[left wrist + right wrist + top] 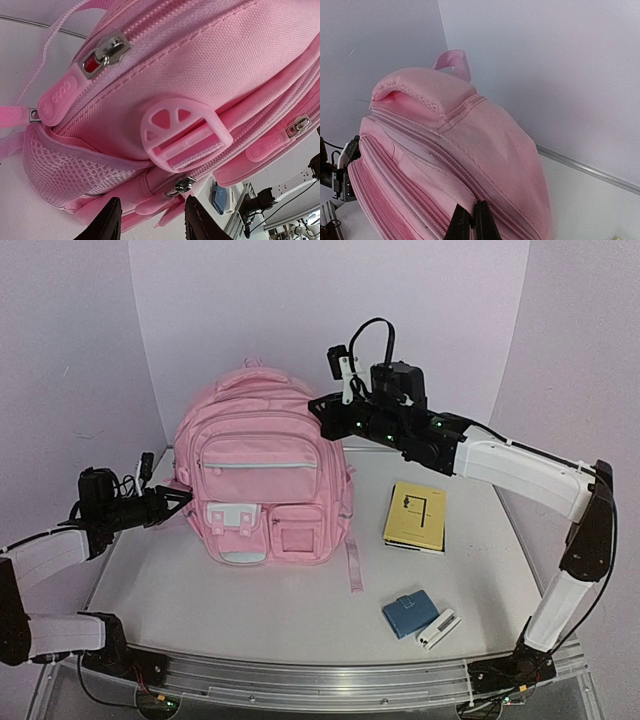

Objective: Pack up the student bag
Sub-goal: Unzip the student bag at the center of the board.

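The student bag point(262, 465), a large light-pink backpack, stands upright in the middle of the table. My left gripper point(184, 497) is at its lower left side. In the left wrist view this gripper point(150, 222) is open, and a pink zipper pull tab point(150, 207) lies between its fingers point(107, 224), touched by neither. A metal slider point(181, 186) and a pink strap buckle point(185, 135) sit just above. My right gripper point(320, 408) is at the bag's upper right side. This gripper point(472, 217) is shut, its tips pressed on the main zipper seam point(445, 170). What they pinch is hidden.
A yellow book point(415, 516) lies flat to the right of the bag. A blue wallet point(407, 614) and a small white object point(438, 629) lie near the front edge. A pink strap point(354, 565) trails from the bag's lower right. Walls close off the back.
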